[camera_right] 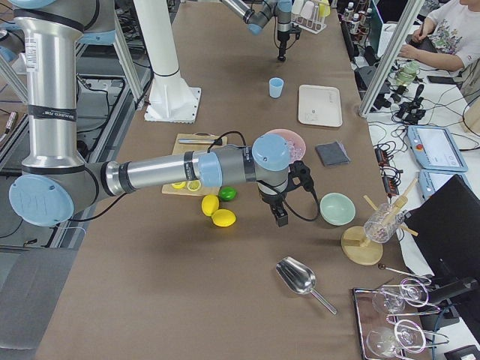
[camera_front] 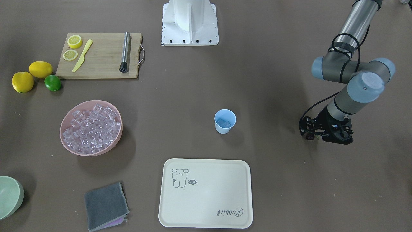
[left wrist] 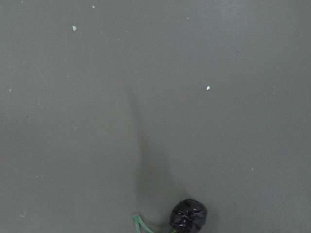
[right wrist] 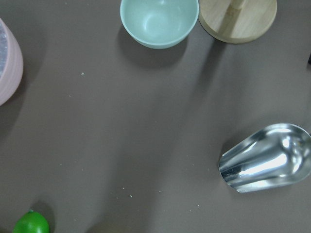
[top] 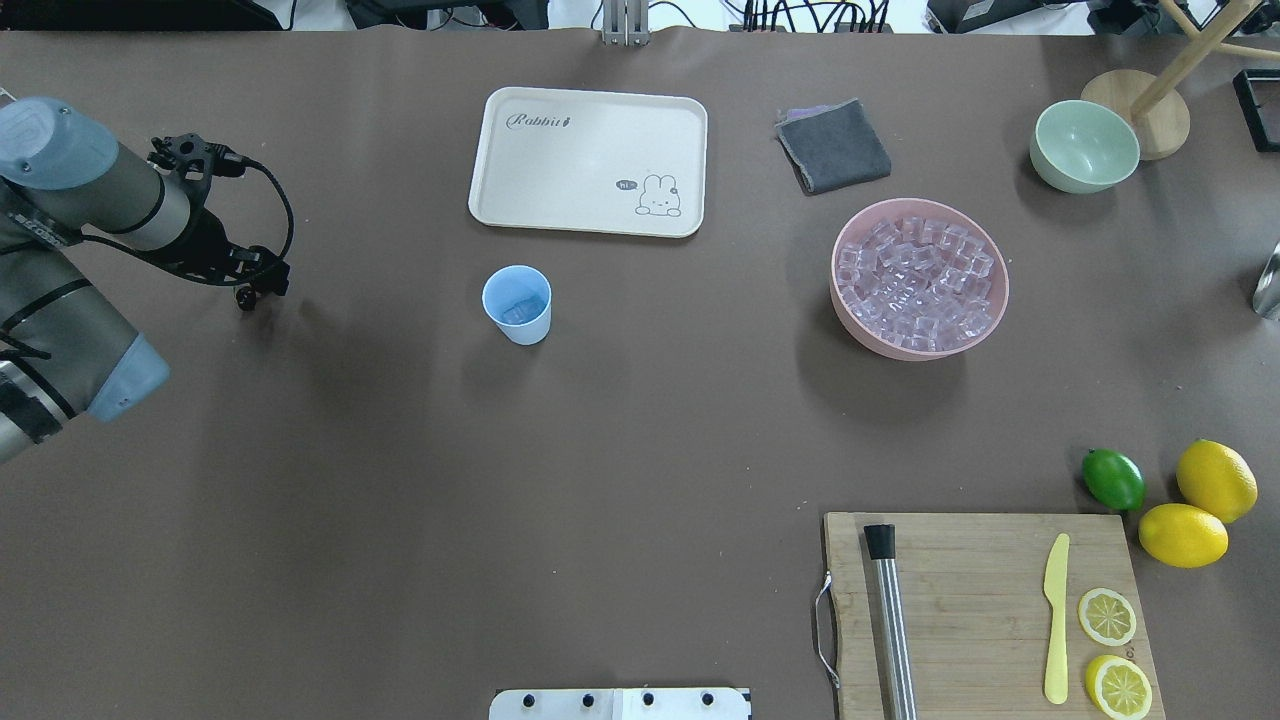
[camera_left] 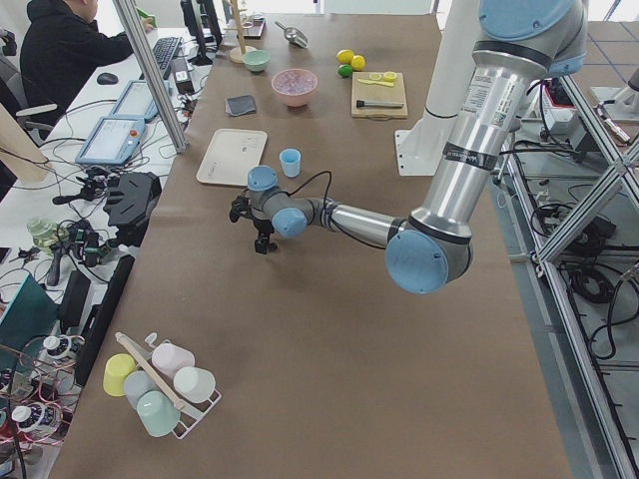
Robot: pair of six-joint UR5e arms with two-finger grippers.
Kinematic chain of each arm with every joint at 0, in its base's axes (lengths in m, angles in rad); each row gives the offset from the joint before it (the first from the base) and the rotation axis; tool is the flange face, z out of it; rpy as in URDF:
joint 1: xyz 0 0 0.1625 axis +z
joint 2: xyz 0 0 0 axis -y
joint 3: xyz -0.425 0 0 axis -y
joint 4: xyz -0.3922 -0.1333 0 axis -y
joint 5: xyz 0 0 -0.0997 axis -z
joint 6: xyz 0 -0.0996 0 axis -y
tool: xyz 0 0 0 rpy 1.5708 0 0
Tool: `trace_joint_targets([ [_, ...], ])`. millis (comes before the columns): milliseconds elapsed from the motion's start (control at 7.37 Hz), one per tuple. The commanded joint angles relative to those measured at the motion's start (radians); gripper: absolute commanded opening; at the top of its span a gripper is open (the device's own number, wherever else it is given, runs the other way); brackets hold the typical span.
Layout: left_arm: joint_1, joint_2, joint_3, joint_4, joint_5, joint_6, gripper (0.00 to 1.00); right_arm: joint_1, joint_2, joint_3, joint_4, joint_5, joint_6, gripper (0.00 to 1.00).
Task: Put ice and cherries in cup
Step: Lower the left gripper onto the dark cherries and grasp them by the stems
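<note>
The light-blue cup [top: 524, 328] stands upright near the table's middle with a few pieces of ice [top: 518, 311] in it. Most of the ice [top: 918, 282] fills the pink bowl [top: 905, 346]. One dark fruit of the cherries [left wrist: 188, 216] with a green stem shows at the bottom edge of the left wrist view. My left gripper [top: 252, 290] points down close to the table, well left of the cup. Its fingers are too small and dark to read. My right gripper [camera_right: 280, 218] shows only in the exterior right view, raised beside the pale green bowl, and I cannot tell its state.
A cream tray [top: 560, 200] lies beyond the cup, a grey cloth [top: 835, 145] beside it. The pale green bowl [top: 1085, 145], a wooden stand [right wrist: 238, 19] and a metal scoop [right wrist: 267, 160] sit at the right. A cutting board [top: 960, 600] holds lemon slices, a knife and a muddler.
</note>
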Motion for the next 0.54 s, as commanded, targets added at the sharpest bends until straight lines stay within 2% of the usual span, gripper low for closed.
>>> trace_joint_targets([
  [0,-0.001,-0.002,0.0,-0.001,-0.001,-0.004,0.56,-0.037,0.018,0.006,-0.081,-0.167,0.0,0.97],
  [136,-0.001,-0.002,0.0,-0.001,0.001,-0.002,0.45,-0.039,0.024,-0.003,-0.081,-0.174,-0.001,0.98],
  [271,-0.002,-0.002,-0.001,-0.001,0.001,-0.004,0.41,-0.039,0.024,-0.004,-0.082,-0.17,0.0,0.98],
  [407,-0.002,-0.003,-0.006,-0.001,0.001,-0.006,0.3,-0.039,0.024,-0.005,-0.081,-0.164,0.0,0.98],
])
